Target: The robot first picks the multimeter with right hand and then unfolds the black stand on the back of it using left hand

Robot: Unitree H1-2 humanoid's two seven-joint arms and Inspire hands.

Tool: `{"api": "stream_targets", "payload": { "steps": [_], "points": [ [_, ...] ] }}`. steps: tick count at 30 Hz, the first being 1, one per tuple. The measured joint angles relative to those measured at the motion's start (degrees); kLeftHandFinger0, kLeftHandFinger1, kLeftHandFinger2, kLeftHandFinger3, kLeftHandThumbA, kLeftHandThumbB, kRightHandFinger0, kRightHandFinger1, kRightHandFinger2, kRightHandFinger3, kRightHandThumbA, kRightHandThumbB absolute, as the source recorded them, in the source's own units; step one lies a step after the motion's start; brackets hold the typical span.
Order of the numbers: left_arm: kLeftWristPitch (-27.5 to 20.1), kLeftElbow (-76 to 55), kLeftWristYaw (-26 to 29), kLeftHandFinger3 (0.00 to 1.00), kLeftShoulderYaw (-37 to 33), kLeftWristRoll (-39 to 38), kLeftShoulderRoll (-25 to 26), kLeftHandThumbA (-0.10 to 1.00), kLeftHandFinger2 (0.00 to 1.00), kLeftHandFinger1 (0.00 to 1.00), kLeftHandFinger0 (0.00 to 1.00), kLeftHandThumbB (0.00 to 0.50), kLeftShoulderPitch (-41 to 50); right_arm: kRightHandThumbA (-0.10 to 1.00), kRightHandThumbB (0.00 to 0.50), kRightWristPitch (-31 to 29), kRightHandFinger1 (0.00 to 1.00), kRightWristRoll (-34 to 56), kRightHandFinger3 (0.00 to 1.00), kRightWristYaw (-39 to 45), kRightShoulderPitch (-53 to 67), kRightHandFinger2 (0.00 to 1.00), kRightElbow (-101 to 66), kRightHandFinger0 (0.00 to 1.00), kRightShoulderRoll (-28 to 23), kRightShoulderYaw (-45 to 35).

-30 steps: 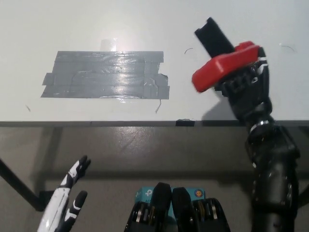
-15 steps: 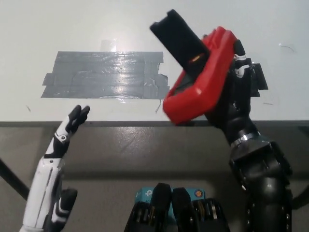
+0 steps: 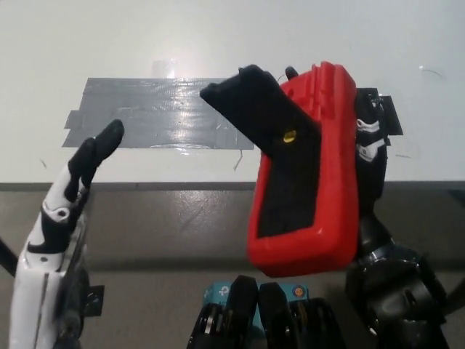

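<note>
Since the frame half a second back, the red multimeter (image 3: 309,174) fills far more of the head view: it has been lifted nearer the camera and turned so its back faces up, long axis running from upper right to lower middle. One second back it was a small red shape seen edge-on above the counter's far right.

The black stand (image 3: 251,105) on the back is already swung out. It sticks up and to the left from a hinge near a yellow dot at the body's middle, and its free end overlaps the right end of the grey tape patch (image 3: 160,113) in the picture.

The right hand (image 3: 367,145) grasps the multimeter from behind and from its right edge; black fingers (image 3: 370,131) show along that edge, clenched on the case. The multimeter is clear of the white counter (image 3: 109,36), held in the air over the counter's front edge.

The left hand (image 3: 69,189) has risen from the lower left corner. It now stands with fingers (image 3: 98,145) extended and loosely together, pointing up-right, tips over the left end of the tape patch. It holds nothing and is well apart from the stand.

Count:
- multimeter: one
- stand: one
- robot hands: two
- tape patch of overlapping strips: one
- small dark tape piece (image 3: 389,116): one, behind the right hand on the counter
</note>
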Motion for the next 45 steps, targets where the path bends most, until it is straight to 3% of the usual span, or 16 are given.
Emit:
{"api": "stream_targets", "payload": {
  "steps": [1, 3, 4, 5, 7, 11, 14, 16, 18, 21, 22, 25, 30, 34, 40, 45],
  "points": [
    [-0.27, -0.87, -0.01, 1.0, 0.29, 0.09, 0.17, 0.85, 1.0, 1.0, 1.0, 0.278, -0.95, -0.1, 0.112, 0.01, 0.05, 0.37, 0.61, -0.09, 0.31, 0.69, 0.01, 0.0, -0.34, -0.01],
    [-0.57, -2.44, 0.04, 1.0, 0.8, 0.31, -0.09, 0.95, 1.0, 1.0, 1.0, 0.232, -1.79, -0.1, 0.105, 0.01, 0.05, 0.9, 0.71, -0.27, 0.57, 0.7, 0.01, 0.0, -0.77, -0.08],
    [-1.05, -3.04, 0.16, 1.0, 1.29, 0.8, -0.99, 1.0, 1.0, 1.0, 1.0, 0.272, -1.76, -0.1, 0.108, 0.01, 0.06, 1.17, 0.75, -0.49, 0.63, 0.72, 0.02, 0.0, -0.94, -0.11],
    [-1.43, -3.2, 0.23, 1.0, 1.68, 1.23, -1.76, 1.0, 1.0, 1.0, 1.0, 0.378, -1.57, -0.1, 0.094, 0.01, 0.08, 1.32, 0.82, -0.61, 0.65, 0.75, 0.02, 0.0, -1.01, -0.14],
    [-2.78, -3.43, 0.54, 1.0, 2.5, 2.19, -4.1, 1.0, 1.0, 1.0, 1.0, 0.487, -0.68, -0.1, 0.096, 0.01, 0.09, 1.49, 0.87, -0.92, 0.66, 0.76, 0.03, 0.0, -1.07, -0.2],
    [-7.12, -2.1, 1.19, 1.0, 3.5, 4.0, -4.93, 1.0, 1.0, 1.0, 1.0, 0.5, -1.07, -0.1, 0.1, 0.01, 0.08, 1.63, 0.9, -0.95, 0.74, 0.72, 0.26, 0.0, -1.22, -0.15],
    [-8.71, -1.17, 1.17, 1.0, 4.1, 5.61, -4.85, 1.0, 1.0, 1.0, 1.0, 0.5, -3.28, -0.1, 0.11, 0.02, 0.02, 1.69, 0.79, -0.95, 1.18, 0.65, 0.31, 0.0, -1.43, 0.06],
    [-9.23, -0.45, 1.13, 1.0, 3.95, 6.35, -4.97, 1.0, 1.0, 1.0, 1.0, 0.448, -5.56, -0.1, 0.125, 0.02, 0.01, 1.68, 0.76, -0.96, 1.76, 0.64, 0.31, 0.0, -1.44, 0.48],
    [-9.49, 0.95, 0.71, 1.0, 3.36, 6.69, -4.54, 1.0, 1.0, 1.0, 1.0, 0.436, -6.55, -0.1, 0.128, 0.02, 0.01, 1.68, 0.75, -0.98, 2.33, 0.64, 0.31, 0.0, -1.46, 0.9],
    [-7.63, 2.44, -0.39, 1.0, 1.8, 6.3, -3.93, 1.0, 1.0, 1.0, 1.0, 0.382, -7.47, -0.1, 0.145, 0.02, 0.0, 1.68, 0.68, -1.02, 3.06, 0.57, 0.29, 0.0, -1.56, 1.35],
    [-6.6, 2.59, -0.81, 1.0, 1.26, 6.11, -3.89, 1.0, 1.0, 1.0, 1.0, 0.381, -7.91, -0.1, 0.15, 0.02, 0.0, 1.68, 0.63, -1.02, 3.27, 0.5, 0.28, 0.0, -1.56, 1.5],
    [-3.24, 3.21, -1.52, 1.0, 0.27, 6.2, -4.56, 1.0, 1.0, 1.0, 1.0, 0.4, -8.62, -0.1, 0.152, 0.03, 0.0, 1.68, 0.56, -1.02, 3.81, 0.46, 0.25, 0.0, -1.56, 2.04],
    [2.68, 3.33, -3.1, 1.0, -1.46, 6.36, -6.72, 1.0, 1.0, 1.0, 1.0, 0.394, -9.6, -0.1, 0.135, 0.04, 0.0, 1.67, 0.62, -1.0, 4.14, 0.53, 0.25, 0.0, -1.69, 2.2],
    [6.71, 3.52, -4.59, 1.0, -2.1, 6.4, -6.69, 1.0, 1.0, 1.0, 1.0, 0.429, -10.18, -0.1, 0.141, 0.04, 0.0, 1.66, 0.55, -0.92, 4.25, 0.5, 0.01, 0.0, -1.9, 2.3],
    [9.69, 3.99, -5.33, 1.0, -2.89, 6.74, -6.59, 1.0, 1.0, 1.0, 1.0, 0.436, -10.13, -0.1, 0.147, 0.05, 0.0, 1.9, 0.59, -0.92, 4.34, 0.55, 0.01, 0.0, -2.49, 2.35],
    [10.58, 4.13, -5.51, 1.0, -3.46, 7.41, -6.65, 1.0, 1.0, 1.0, 1.0, 0.466, -10.02, -0.1, 0.151, 0.05, 0.0, 2.41, 0.52, -0.93, 4.45, 0.45, -0.04, 0.0, -2.49, 2.54]
  ]
}}
